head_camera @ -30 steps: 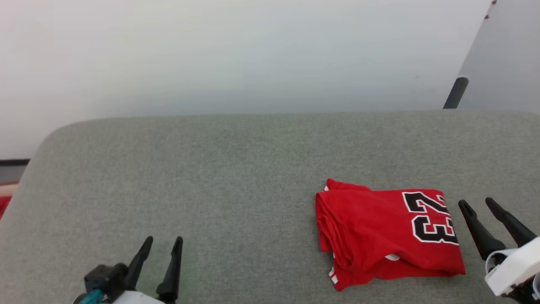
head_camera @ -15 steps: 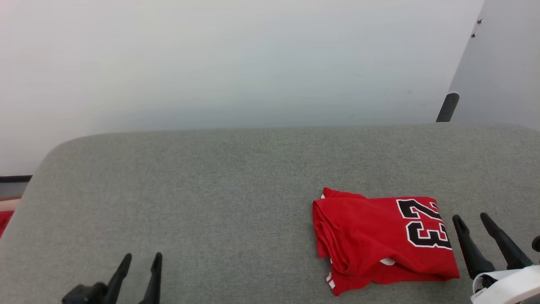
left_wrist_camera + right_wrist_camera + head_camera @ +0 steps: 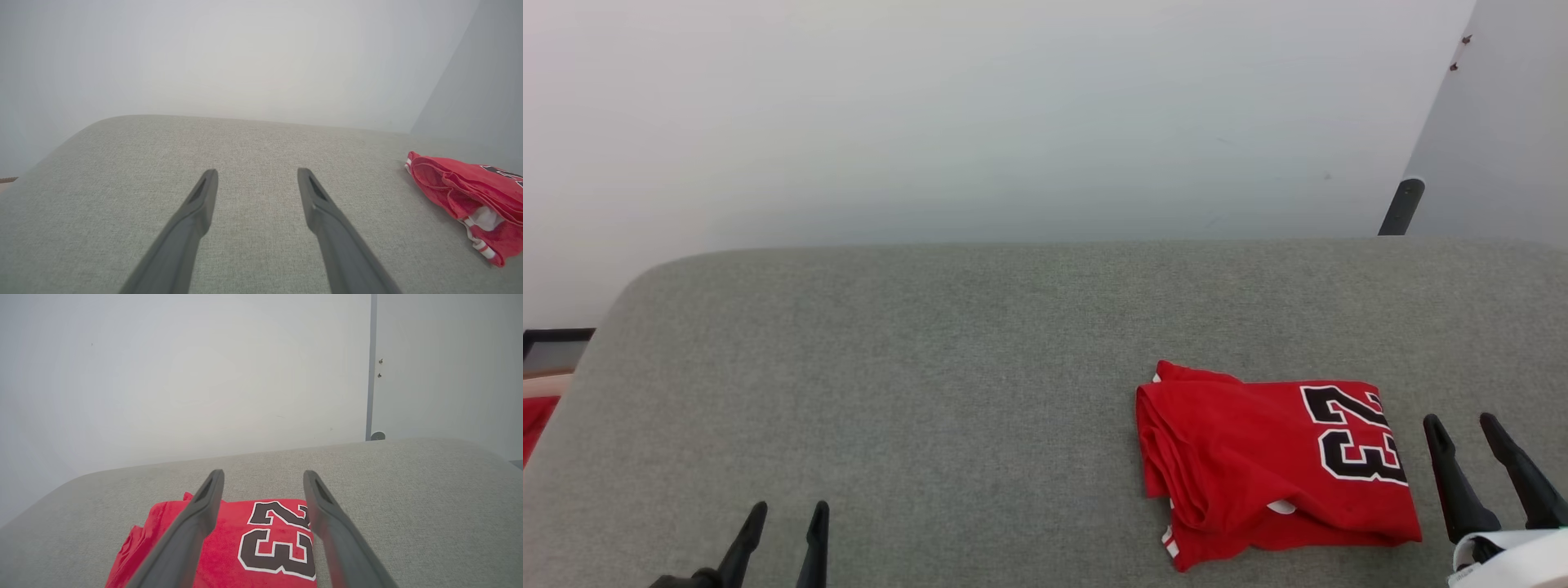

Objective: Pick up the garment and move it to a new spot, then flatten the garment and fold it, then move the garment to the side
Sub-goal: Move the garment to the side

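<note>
Presently, the garment [image 3: 1258,465] lies folded on the grey fabric surface [image 3: 931,367], right of centre. Both pincers spread and empty: left pincer [image 3: 791,508] well apart, right pincer [image 3: 1460,420] just beside it.

Left claw [image 3: 791,509] has drawn back toward the robot; head camera tilted up slightly

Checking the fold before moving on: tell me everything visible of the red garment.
The garment is soft red fabric folded into a rough rectangle, a black, white-outlined 23 on top at its right end. Layered folds bunch along its left edge; white and striped trim peeks out at the near edge. It lies on the grey fabric surface, right of centre, nothing gripping it.
</note>
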